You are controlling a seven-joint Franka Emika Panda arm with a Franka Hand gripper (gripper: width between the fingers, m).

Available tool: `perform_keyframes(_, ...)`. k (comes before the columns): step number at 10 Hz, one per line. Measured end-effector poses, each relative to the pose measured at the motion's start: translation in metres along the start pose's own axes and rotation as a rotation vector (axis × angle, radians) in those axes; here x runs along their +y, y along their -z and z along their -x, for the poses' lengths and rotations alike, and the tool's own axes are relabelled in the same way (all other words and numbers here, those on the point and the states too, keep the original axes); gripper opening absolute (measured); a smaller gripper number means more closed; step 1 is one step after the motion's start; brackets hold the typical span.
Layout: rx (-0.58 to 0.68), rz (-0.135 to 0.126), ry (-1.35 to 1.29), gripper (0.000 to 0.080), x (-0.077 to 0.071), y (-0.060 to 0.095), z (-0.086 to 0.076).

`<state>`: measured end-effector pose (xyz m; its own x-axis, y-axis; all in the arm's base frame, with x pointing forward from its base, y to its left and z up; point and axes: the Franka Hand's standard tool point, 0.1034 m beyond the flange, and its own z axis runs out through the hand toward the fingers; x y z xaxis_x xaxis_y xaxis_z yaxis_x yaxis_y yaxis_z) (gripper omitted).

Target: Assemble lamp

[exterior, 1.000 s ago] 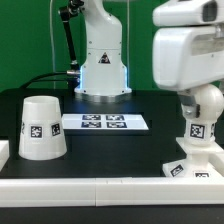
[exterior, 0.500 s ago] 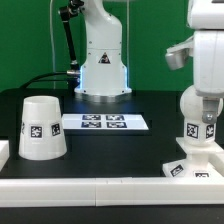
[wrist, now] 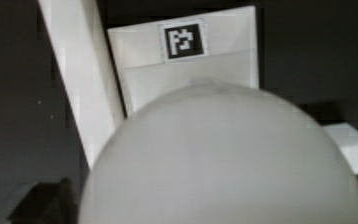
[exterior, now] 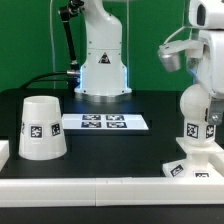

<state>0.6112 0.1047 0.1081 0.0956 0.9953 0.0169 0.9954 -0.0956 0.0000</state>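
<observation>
The white bulb (exterior: 198,112) stands upright with its tagged neck on the low base (exterior: 188,167) at the exterior view's right front. My gripper (exterior: 200,82) is around the bulb's top, and its jaws look open. In the wrist view the bulb's round top (wrist: 211,160) fills the lower half, with the tagged base (wrist: 188,62) beyond it; the fingers hardly show. The cone shade (exterior: 41,128) stands alone at the exterior view's left.
The marker board (exterior: 105,122) lies mid-table between shade and bulb. A white rail (exterior: 100,187) runs along the front edge and also shows in the wrist view (wrist: 78,90). A small white block (exterior: 3,151) sits at the far left. The arm's pedestal (exterior: 102,75) stands behind.
My hand has turned in place around the bulb. The bulb has stayed upright on the base. The shade has not moved.
</observation>
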Motion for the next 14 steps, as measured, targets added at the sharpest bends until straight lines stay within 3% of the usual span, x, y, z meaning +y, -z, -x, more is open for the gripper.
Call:
perform_keyframes(3, 0.001, 0.001, -0.001, 0.0671, 0.0005, -0.0015, 0.0044)
perform_keyframes(4, 0.001, 0.001, -0.001, 0.0574, 0.0006, -0.0015, 0.0045)
perform_keyframes(7, 0.007, 0.016, -0.156, 0.0574, 0.0002, -0.0009, 0.009)
perform_keyframes(11, 0.03, 0.038, -0.64, 0.0574, 0.0014, -0.0028, 0.0061)
perform_keyframes(14, 0.037, 0.034, -0.822, 0.0576, 0.0014, -0.0028, 0.0058)
